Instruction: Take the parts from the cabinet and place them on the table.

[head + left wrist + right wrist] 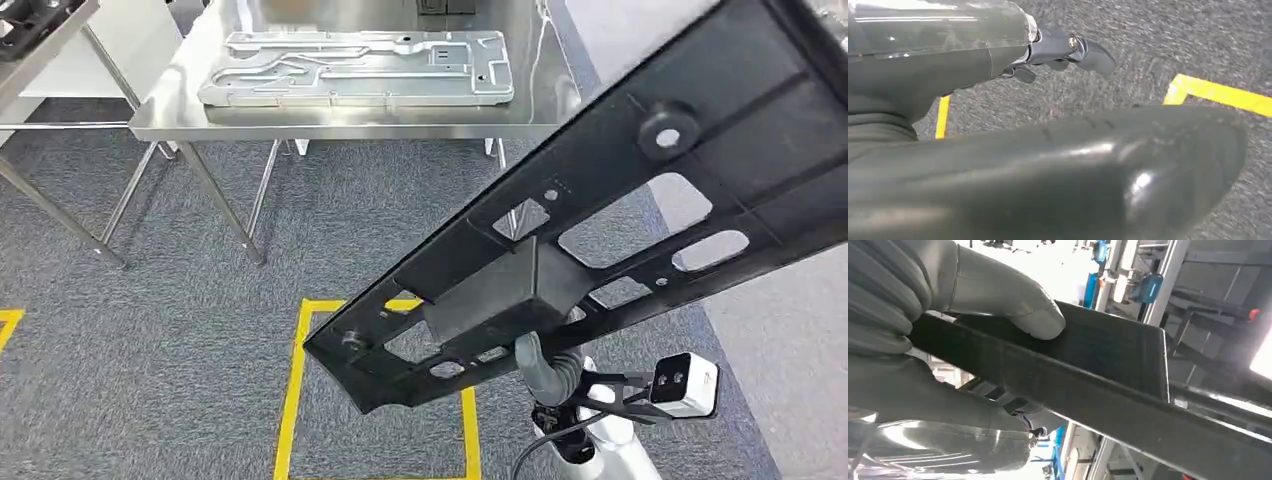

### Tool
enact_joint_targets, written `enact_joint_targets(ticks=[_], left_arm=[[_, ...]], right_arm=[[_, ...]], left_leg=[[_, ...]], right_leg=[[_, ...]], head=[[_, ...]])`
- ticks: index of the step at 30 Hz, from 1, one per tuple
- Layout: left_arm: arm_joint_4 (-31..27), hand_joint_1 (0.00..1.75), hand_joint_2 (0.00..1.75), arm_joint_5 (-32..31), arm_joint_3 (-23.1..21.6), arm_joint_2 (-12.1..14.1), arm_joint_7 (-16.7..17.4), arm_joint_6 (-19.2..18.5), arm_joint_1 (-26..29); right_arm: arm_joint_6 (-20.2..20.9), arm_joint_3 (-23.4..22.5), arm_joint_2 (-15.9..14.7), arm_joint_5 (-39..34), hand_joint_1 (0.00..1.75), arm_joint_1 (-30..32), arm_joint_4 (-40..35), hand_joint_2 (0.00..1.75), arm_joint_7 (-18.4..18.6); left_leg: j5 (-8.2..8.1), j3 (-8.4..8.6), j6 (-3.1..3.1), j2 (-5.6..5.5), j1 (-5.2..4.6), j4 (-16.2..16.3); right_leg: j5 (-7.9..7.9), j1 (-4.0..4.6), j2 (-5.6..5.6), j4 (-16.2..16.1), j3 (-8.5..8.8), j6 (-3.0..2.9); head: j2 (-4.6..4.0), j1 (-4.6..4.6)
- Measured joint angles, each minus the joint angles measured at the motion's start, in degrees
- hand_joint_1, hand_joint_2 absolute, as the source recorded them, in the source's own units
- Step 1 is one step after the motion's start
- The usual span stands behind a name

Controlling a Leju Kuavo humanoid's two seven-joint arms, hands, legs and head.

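No writing is legible. The right hand (948, 340) clamps a long black part (600, 240) crossing the frame's right; left hand (1068, 50) empty, fingers apart. A grey metal plate (360, 68) lies on the worktop (190, 110) at upper left.

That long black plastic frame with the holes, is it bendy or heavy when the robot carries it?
The long black plastic frame with cut-out holes probably stays stiff: it juts straight out without sagging. It is likely light for its size, since it has several openings. Held near the middle of one long edge by the right robot hand, it could tip or swing, and its smooth surface may be slippery.
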Motion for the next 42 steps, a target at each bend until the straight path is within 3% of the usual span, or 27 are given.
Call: enact_joint_targets(ticks=[1, 2, 3, 5, 7, 8, 11, 12, 13, 14, 16, 18, 20, 21, 22, 23, 26, 27, 28, 29, 31, 32, 33, 35, 38, 41, 42], left_arm=[[0.0, 0.0, 0.0, 0.0, 0.0, 0.02, -0.02, 0.0, 0.0], [0.02, 0.0, 0.0, 0.0, 0.0, 0.24, 0.0, 0.0, -0.06], [0.02, 0.0, 0.0, 0.0, -0.02, 0.2, 0.0, 0.0, -0.12], [0.02, 0.0, 0.0, 0.0, 0.0, 0.2, -0.02, -0.02, -0.01], [0.02, 0.0, 0.0, 0.0, 0.0, 0.15, -0.18, -0.18, 0.03], [0.02, 0.0, 0.0, 0.0, 0.0, 0.15, -0.2, -0.2, -0.04], [0.02, 0.0, 0.0, 0.0, 0.0, 0.17, -0.35, -0.26, -0.04], [0.02, 0.0, 0.0, 0.0, 0.0, 0.17, -0.35, -0.35, 0.09], [0.02, 0.0, 0.0, -0.02, 0.0, 0.17, -0.35, -0.37, 0.14], [0.02, 0.0, 0.0, -0.04, 0.0, 0.15, -0.35, -0.42, 0.14], [0.02, 0.0, 0.0, -0.15, 0.0, 0.15, -0.37, -0.46, 0.09], [0.02, 0.0, 0.0, -0.17, 0.0, 0.15, -0.37, -0.48, -0.08], [0.02, 0.0, 0.0, -0.17, 0.0, 0.13, -0.37, -0.48, 0.02], [0.02, 0.0, 0.0, -0.13, 0.0, 0.13, -0.37, -0.48, -0.03], [0.02, 0.0, 0.0, 0.0, 0.0, 0.15, -0.39, -0.48, -0.08], [0.04, 0.0, 0.0, 0.0, -0.02, 0.09, -0.42, -0.52, -0.24], [0.04, 0.0, 0.0, 0.17, -0.02, 0.07, -0.39, -0.5, -0.25], [0.04, 0.0, 0.0, 0.2, 0.0, 0.07, -0.35, -0.41, -0.05], [0.04, 0.0, 0.0, 0.26, 0.0, 0.04, -0.35, -0.37, 0.09], [0.04, 0.0, 0.0, 0.31, 0.0, 0.04, -0.35, -0.37, 0.14], [0.04, 0.0, 0.0, 0.37, 0.0, 0.07, -0.35, -0.37, 0.12], [0.04, 0.0, 0.0, 0.39, 0.0, 0.11, -0.33, -0.35, 0.21], [0.04, 0.0, 0.0, 0.4, 0.0, 0.09, -0.33, -0.35, 0.14], [0.04, 0.0, 0.0, 0.44, 0.0, 0.09, -0.33, -0.35, 0.29], [0.04, 0.0, 0.0, 0.44, 0.0, 0.0, -0.39, -0.35, 0.22], [0.04, 0.0, 0.0, 0.68, 0.0, 0.0, -0.39, -0.39, 0.12], [0.04, 0.0, 0.0, 0.68, 0.0, 0.0, -0.42, -0.39, 0.23]], right_arm=[[0.0, -0.02, 0.0, 0.0, 1.71, 0.01, 0.0, 1.75, 0.0], [0.0, -0.02, 0.0, 0.02, 1.71, -0.05, 0.0, 1.75, 0.02], [0.0, 0.0, 0.0, 0.02, 1.71, -0.03, -0.02, 1.75, 0.04], [0.02, 0.02, 0.0, 0.04, 1.71, 0.04, -0.09, 1.75, 0.07], [0.02, 0.04, 0.0, 0.04, 1.71, 0.04, -0.35, 1.75, 0.15], [0.04, 0.04, 0.0, 0.06, 1.71, -0.1, -0.46, 1.75, 0.15], [0.04, 0.04, -0.07, 0.13, 1.71, 0.28, -0.48, 1.75, 0.17], [0.02, 0.04, -0.07, 0.13, 1.71, 0.38, -0.48, 1.75, 0.17], [0.0, 0.02, -0.09, 0.11, 1.71, 0.39, -0.48, 1.75, 0.17], [0.02, -0.02, -0.18, 0.11, 1.71, 0.38, -0.48, 1.75, 0.17], [0.0, -0.02, -0.22, 0.11, 1.71, 0.4, -0.48, 1.75, 0.15], [0.0, -0.02, -0.33, 0.15, 1.71, 0.48, -0.44, 1.75, 0.11], [0.0, -0.02, -0.37, 0.15, 1.71, 0.81, -0.63, 1.75, 0.07], [0.0, -0.02, -0.39, 0.15, 1.71, 0.77, -0.63, 1.75, 0.07], [0.02, -0.02, -0.39, 0.18, 1.71, 0.85, -0.7, 1.75, 0.04], [0.0, -0.02, -0.39, 0.2, 1.71, 0.77, -0.7, 1.75, 0.0], [0.04, -0.02, -0.39, 0.35, 1.71, 1.01, -0.66, 1.75, -0.02], [0.09, -0.02, -0.39, 0.35, 1.71, 1.03, -0.63, 1.75, -0.04], [0.15, 0.0, -0.39, 0.35, 1.71, 1.03, -0.63, 1.75, -0.04], [0.18, 0.0, -0.39, 0.33, 1.71, 1.03, -0.63, 1.75, -0.04], [0.17, 0.02, -0.39, 0.31, 1.71, 0.98, -0.63, 1.75, -0.04], [0.18, 0.04, -0.39, 0.28, 1.71, 0.91, -0.61, 1.75, -0.07], [0.18, 0.07, -0.39, 0.26, 1.71, 0.87, -0.55, 1.75, -0.07], [0.2, 0.13, -0.39, 0.22, 1.71, 0.89, -0.5, 1.75, -0.07], [0.18, 0.15, -0.39, 0.18, 1.71, 0.85, -0.5, 1.75, -0.26], [0.2, 0.22, -0.42, 0.2, 1.71, 1.01, -0.44, 1.75, -0.61], [0.2, 0.24, -0.42, 0.2, 1.71, 1.14, -0.44, 1.75, -0.66]], left_leg=[[1.72, 1.59, 0.62, 0.0, -0.31, -4.39], [0.29, 2.62, 1.02, 0.04, -0.67, -5.41], [0.19, 2.7, 1.07, 0.04, -0.76, -5.43], [-0.16, 2.86, 1.77, -0.03, -0.73, -6.28], [-0.32, 4.67, 2.39, -0.19, -0.38, -7.07], [-0.58, 5.11, 2.68, -0.19, -0.37, -7.18], [-1.53, 5.86, 2.84, -0.25, -0.41, -7.17], [-1.88, 6.28, 2.79, -0.27, -0.41, -7.17], [-2.29, 6.81, 2.73, -0.28, -0.4, -7.17], [-2.78, 7.53, 2.63, -0.3, -0.4, -7.17], [-3.84, 8.99, 2.2, -0.31, -0.4, -7.2], [-4.35, 9.27, 1.51, -0.35, -0.42, -7.3], [-4.35, 9.87, 0.66, -0.22, -0.42, -6.42], [-4.35, 10.16, 0.29, -0.26, -0.5, -6.18], [-4.96, 9.94, 0.18, -0.27, -0.25, -5.23], [-5.56, 8.56, 0.01, -0.3, -0.23, -2.43], [-10.71, 0.5, -0.62, -0.29, -0.13, 9.4], [-11.38, -1.41, -0.75, -0.29, -0.13, 11.21], [-10.38, -1.96, -0.74, -0.29, -0.13, 10.49], [-7.43, -1.17, -0.61, -0.29, -0.14, 6.76], [-0.6, 2.22, 0.06, -0.27, -0.17, -3.05], [0.57, 2.72, 0.47, -0.25, -0.44, -5.31], [-2.13, 2.57, 0.65, -0.19, -0.83, -5.38], [-0.71, 2.7, 1.61, -0.32, -0.9, -5.84], [-0.67, 5.01, 2.56, -0.5, -0.46, -6.65], [-1.59, 5.68, 2.93, -0.56, -0.46, -6.69], [-1.98, 6.0, 2.93, -0.58, -0.47, -6.66]], right_leg=[[-0.53, -0.07, -0.02, -0.1, 0.38, 0.14], [-1.02, 0.36, 0.05, -0.03, 0.63, 0.69], [-1.06, 0.1, 0.14, -0.31, 0.69, 1.02], [-0.48, 0.15, 0.06, 0.0, 1.23, 1.77], [-1.38, -0.13, -0.06, 1.49, 1.32, 2.25], [-2.79, -0.06, -0.14, 4.47, -0.48, 2.47], [-7.24, -0.29, -0.18, 16.13, -8.87, 3.11], [-6.9, -0.34, -0.21, 17.05, -10.42, 3.33], [-5.01, -0.42, -0.28, 15.64, -10.69, 3.43], [-1.77, -0.45, -0.34, 11.93, -9.75, 3.28], [5.54, -0.39, -0.54, 1.64, -6.25, 2.61], [2.45, 0.31, -0.7, 1.24, -6.54, 1.58], [4.29, 0.3, -0.57, 0.65, -6.06, 0.63], [4.08, 0.1, -0.53, 0.55, -5.12, 0.27], [4.02, -0.07, -0.59, 0.14, -4.27, 0.03], [3.71, -0.09, -0.71, 0.13, -3.75, -0.39], [2.81, 0.09, -0.61, 0.13, -3.25, -0.78], [2.5, 0.11, -0.47, 0.14, -2.96, -0.78], [2.16, 0.11, -0.29, 0.14, -2.54, -0.7], [1.69, 0.11, -0.2, 0.14, -1.85, -0.56], [0.7, 0.11, -0.24, 0.14, -0.41, -0.27], [0.31, 0.15, -0.29, 0.16, 0.12, 0.01], [0.08, 0.18, -0.15, 0.18, 0.04, 0.4], [-0.09, 0.19, -0.23, 0.6, 0.42, 1.28], [-0.94, 0.12, -0.3, 3.06, -0.05, 2.07], [-5.98, -0.13, -0.33, 14.87, -8.1, 2.93], [-6.77, -0.14, -0.34, 17.19, -10.32, 3.15]], head=[[0.0, 0.02], [0.0, 0.02], [0.0, 0.02], [0.0, 0.02], [0.0, 0.04], [0.0, 0.02], [0.0, 0.02], [0.0, 0.02], [0.0, 0.02], [0.0, 0.02], [0.0, 0.02], [0.0, 0.07], [0.0, 0.04], [0.0, 0.04], [0.0, 0.07], [0.0, 0.02], [0.0, 0.02], [0.0, 0.02], [0.0, 0.02], [0.0, 0.02], [0.0, 0.02], [0.0, 0.06], [0.0, 0.02], [0.0, 0.04], [0.0, 0.07], [0.0, 0.04], [0.0, 0.04]])
